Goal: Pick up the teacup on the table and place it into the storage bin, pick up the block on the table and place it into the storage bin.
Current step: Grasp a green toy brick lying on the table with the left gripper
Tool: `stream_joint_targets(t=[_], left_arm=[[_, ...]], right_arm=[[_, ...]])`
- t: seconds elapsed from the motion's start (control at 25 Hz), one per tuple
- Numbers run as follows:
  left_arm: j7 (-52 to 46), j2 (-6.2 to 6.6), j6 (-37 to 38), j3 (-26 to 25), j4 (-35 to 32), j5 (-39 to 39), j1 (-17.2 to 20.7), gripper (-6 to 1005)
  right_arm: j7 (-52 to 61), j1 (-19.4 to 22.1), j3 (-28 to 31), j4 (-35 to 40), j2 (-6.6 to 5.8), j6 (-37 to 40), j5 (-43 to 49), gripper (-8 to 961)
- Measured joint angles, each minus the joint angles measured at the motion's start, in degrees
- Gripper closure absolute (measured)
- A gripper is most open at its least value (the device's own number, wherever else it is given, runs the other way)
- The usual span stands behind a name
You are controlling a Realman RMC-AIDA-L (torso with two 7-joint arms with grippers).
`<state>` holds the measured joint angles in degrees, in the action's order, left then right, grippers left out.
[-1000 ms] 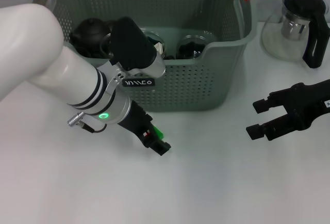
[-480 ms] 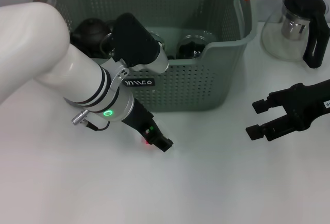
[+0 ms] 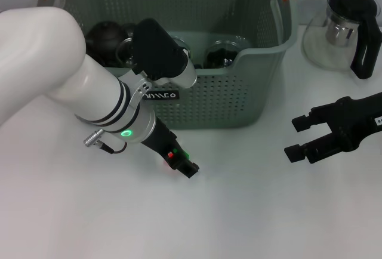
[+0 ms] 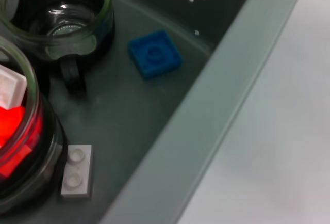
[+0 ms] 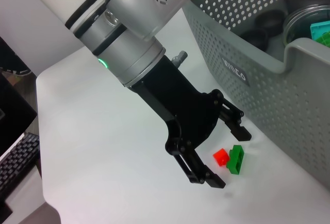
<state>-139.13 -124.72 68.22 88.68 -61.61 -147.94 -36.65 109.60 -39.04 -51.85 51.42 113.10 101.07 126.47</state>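
Left claw (image 5: pixel 223 153) open, straddling red block (image 5: pixel 220 157) and green block (image 5: pixel 236 159).

A lab-like test bench: bare white table (image 3: pixel 250 211), keyboard (image 5: pixel 14 168) at its edge.

We observe a red block (image 5: pixel 220 157) and green block (image 5: pixel 236 159) touching, just before the grey-green storage bin (image 3: pixel 250 101).

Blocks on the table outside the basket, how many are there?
2: a red block and a green block, touching, on the table between the left claw's open fingers, beside the basket. Others may be hidden.
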Motion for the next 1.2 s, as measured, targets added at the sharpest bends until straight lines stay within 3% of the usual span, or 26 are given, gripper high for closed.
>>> stream_joint_targets(t=[1.0, 1.2], left_arm=[[-2.32, -0.09, -2.02, 2.65, 0.72, -0.86, -0.15, 271], [-2.44, -0.09, -2.11, 2.64, 0.79, -1.37, -0.21, 483]], right_arm=[[0.00, 0.04, 0.00, 0.00, 0.19, 0.00, -0.04, 7], [0.00, 0.01, 0.00, 0.00, 0.19, -0.06, -0.12, 7]])
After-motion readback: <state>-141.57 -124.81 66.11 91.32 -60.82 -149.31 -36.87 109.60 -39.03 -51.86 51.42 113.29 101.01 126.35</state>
